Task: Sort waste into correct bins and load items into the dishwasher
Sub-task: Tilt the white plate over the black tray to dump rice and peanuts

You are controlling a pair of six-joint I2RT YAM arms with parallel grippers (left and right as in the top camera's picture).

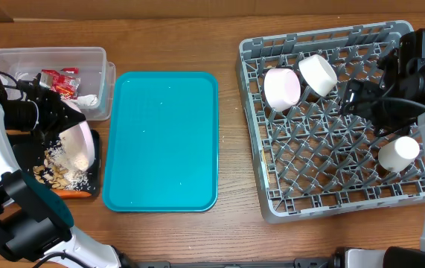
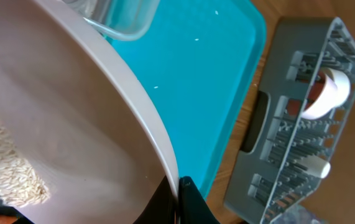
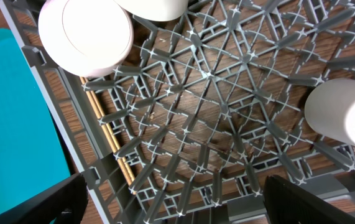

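My left gripper is shut on the rim of a deep white bowl, which is held tilted over the black tray. In the left wrist view the two fingers pinch the bowl's edge, and beige scraps cling to its face. More scraps and an orange carrot lie in the black tray. The clear tub holds a red wrapper and a white paper wad. My right gripper hangs open and empty over the grey dish rack, which holds two bowls and a cup.
A large teal tray lies between the bins and the rack. In the right wrist view upright pegs fill the space below the open fingers, with a bowl at the upper left and the cup at the right.
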